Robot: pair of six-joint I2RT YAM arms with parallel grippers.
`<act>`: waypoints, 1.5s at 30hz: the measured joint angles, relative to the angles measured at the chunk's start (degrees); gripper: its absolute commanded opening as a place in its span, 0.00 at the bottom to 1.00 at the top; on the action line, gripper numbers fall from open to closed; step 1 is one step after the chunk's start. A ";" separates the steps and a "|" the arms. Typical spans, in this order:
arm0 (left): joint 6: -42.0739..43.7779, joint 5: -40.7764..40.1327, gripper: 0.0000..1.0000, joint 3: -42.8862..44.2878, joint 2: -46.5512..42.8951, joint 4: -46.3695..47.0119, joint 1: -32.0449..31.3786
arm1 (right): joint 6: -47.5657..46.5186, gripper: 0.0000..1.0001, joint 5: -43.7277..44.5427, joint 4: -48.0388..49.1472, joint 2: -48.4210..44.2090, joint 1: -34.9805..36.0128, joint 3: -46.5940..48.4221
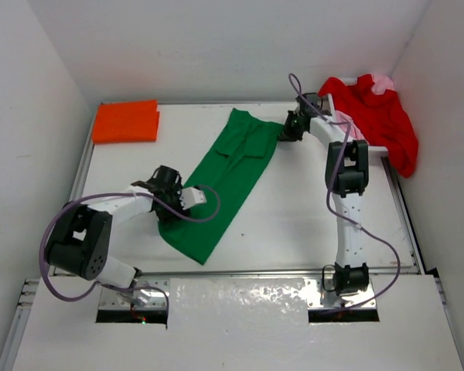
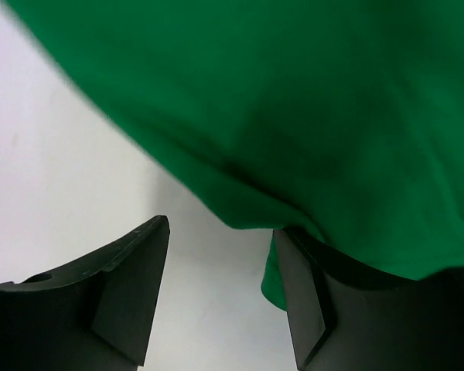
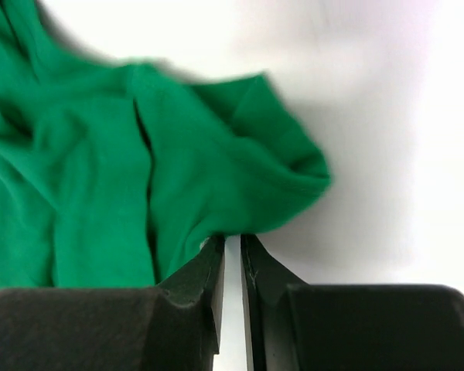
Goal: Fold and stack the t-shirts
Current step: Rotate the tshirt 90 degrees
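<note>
1. Top view: a green soft cloth short-sleeved t-shirt (image 1: 228, 182) lies diagonally across the middle of the white worktop (image 1: 309, 216). A folded orange cloth t-shirt (image 1: 125, 121) sits far left, and a red cloth t-shirt (image 1: 375, 116) is heaped far right.
2. Left wrist view: the left tool (image 2: 222, 228) is released, jaws apart at the green hem.
3. Right wrist view: the right tool (image 3: 232, 239) is slightly open at the green shirt's far corner.

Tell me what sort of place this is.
Probably a robotics lab test cell: plain white walls box in a white table, the left arm and right arm are mounted at its near edge, and a green t-shirt lies spread.
</note>
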 measured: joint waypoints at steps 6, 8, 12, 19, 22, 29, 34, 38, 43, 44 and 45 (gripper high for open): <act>-5.40 10.54 0.57 3.13 1.79 -2.19 -10.34 | 5.38 0.26 -2.95 7.74 8.46 -0.04 11.21; -7.23 13.90 0.57 4.11 2.95 -2.25 -13.33 | 6.62 0.30 -3.17 9.81 9.11 -0.07 11.76; -8.90 16.90 0.57 4.22 3.39 -2.29 -15.58 | 6.34 0.39 -3.15 10.67 9.07 -0.24 11.85; -9.60 17.88 0.59 4.22 1.77 -6.95 -11.85 | 1.60 0.44 -0.63 7.17 -8.44 -0.39 -8.22; -10.12 16.96 0.59 4.28 0.11 -12.74 -6.25 | 1.53 0.45 0.63 7.76 -24.02 0.09 -26.34; -11.85 12.61 0.59 7.17 -7.39 -19.71 -2.16 | 6.62 0.46 1.25 13.05 -48.87 11.78 -60.39; -16.83 10.86 0.59 7.56 -10.12 -17.62 -1.77 | 13.70 0.47 0.28 14.56 -54.55 24.41 -76.43; -20.59 9.55 0.59 5.49 -13.03 -15.04 -1.77 | 19.32 0.48 0.09 19.47 -57.55 31.08 -80.67; -22.95 8.28 0.59 4.22 -17.88 -14.49 -1.77 | 25.24 0.45 -2.03 27.91 -55.93 37.29 -82.97; -23.17 7.96 0.59 4.15 -18.53 -14.27 -1.77 | 26.43 0.41 -2.80 30.32 -55.49 37.42 -83.71; -23.41 7.72 0.59 4.13 -19.04 -14.16 -1.77 | 27.54 0.38 -3.21 32.33 -55.12 37.42 -84.43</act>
